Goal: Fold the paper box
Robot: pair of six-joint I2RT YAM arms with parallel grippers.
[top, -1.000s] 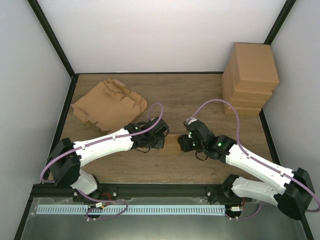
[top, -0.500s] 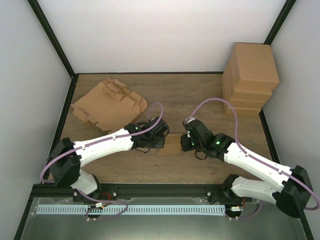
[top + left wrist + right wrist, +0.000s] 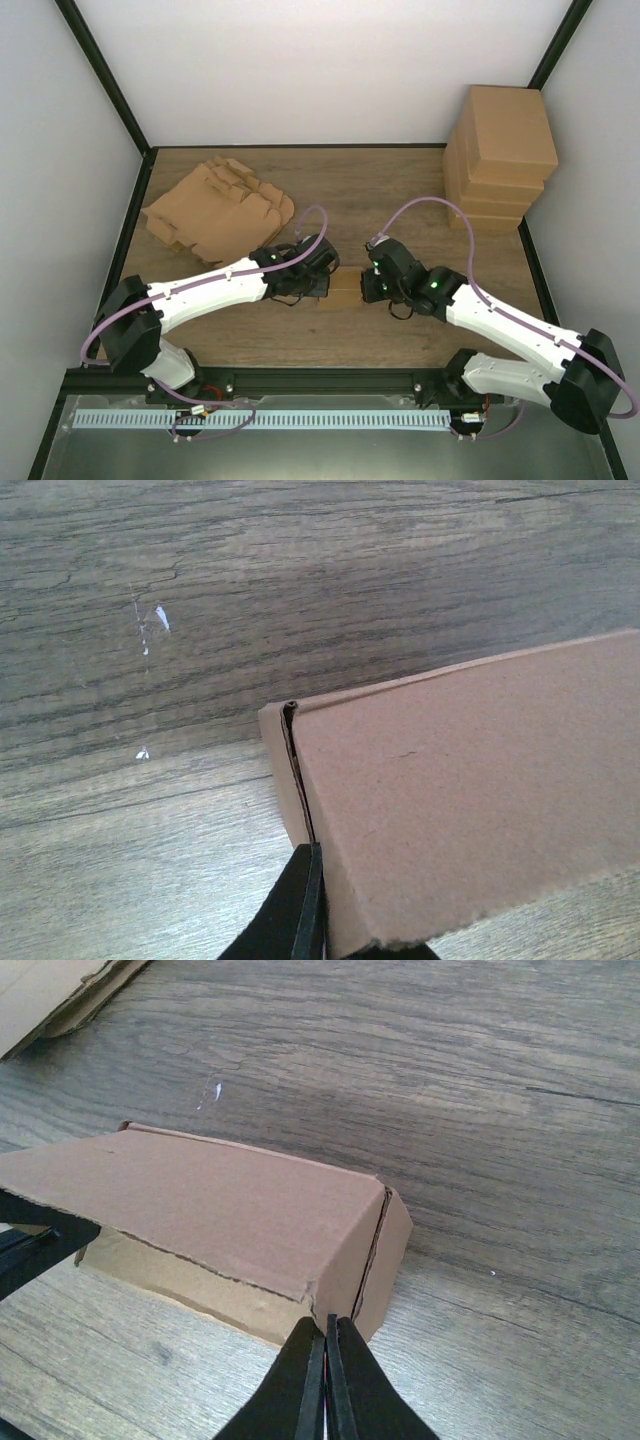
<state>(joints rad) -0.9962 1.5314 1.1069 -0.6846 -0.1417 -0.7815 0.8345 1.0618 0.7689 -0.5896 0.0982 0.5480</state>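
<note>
The brown paper box [image 3: 343, 290] lies folded on the wooden table between my two grippers. My left gripper [image 3: 322, 283] is at its left end. In the left wrist view its black fingertips [image 3: 312, 890] are shut on the end wall at the box [image 3: 470, 780] corner, with one finger hidden under the lid's edge. My right gripper [image 3: 368, 287] is at the right end. Its fingertips [image 3: 327, 1328] are pressed together, nothing between them, touching the near right corner of the box [image 3: 220, 1210] by the end flap seam. The lid's torn front edge overhangs the front wall.
A pile of flat unfolded cardboard blanks [image 3: 220, 205] lies at the back left, its corner showing in the right wrist view [image 3: 50, 990]. A stack of finished boxes [image 3: 500, 150] stands at the back right. Black frame posts border the table.
My right gripper has gone from half open to shut and edged slightly left against the box's right end. The left arm and the box have stayed put.
</note>
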